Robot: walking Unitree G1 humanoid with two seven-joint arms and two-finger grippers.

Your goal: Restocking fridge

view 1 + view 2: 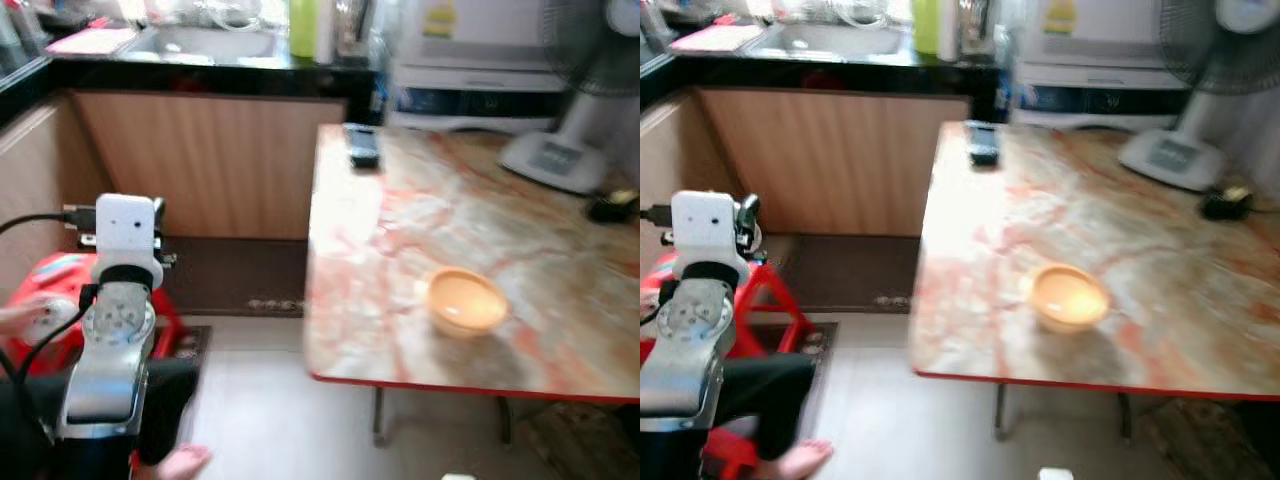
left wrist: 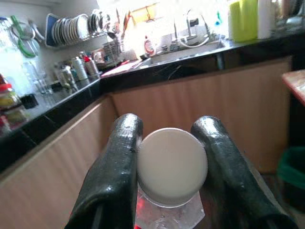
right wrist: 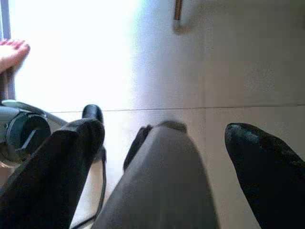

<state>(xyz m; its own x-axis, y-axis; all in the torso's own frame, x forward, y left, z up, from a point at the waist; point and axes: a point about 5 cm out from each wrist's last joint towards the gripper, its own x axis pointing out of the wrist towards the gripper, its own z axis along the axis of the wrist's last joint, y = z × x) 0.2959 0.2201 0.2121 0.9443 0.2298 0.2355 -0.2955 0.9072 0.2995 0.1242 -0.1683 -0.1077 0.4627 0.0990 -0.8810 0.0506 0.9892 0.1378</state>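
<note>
My left gripper [image 2: 169, 129] is shut on a clear bottle with a round white cap [image 2: 171, 164], and the cap sits between the two black fingers [image 2: 119, 157]. It is held up facing the kitchen counter. In the left eye view my left arm [image 1: 112, 330] rises at the lower left, with its white wrist box on top. My right gripper [image 3: 164, 131] hangs open above the pale tiled floor, with nothing gripped. A grey part of my own body shows below it.
A marble-patterned table [image 1: 560, 385] with a red edge stands to the right, holding an orange bowl [image 1: 465, 300], a black remote [image 1: 363, 145] and a fan base [image 1: 555, 155]. A red stool [image 1: 60, 275] and a person's bare foot [image 1: 180, 462] are beside my left arm. Wooden counter fronts [image 1: 210, 170] lie ahead.
</note>
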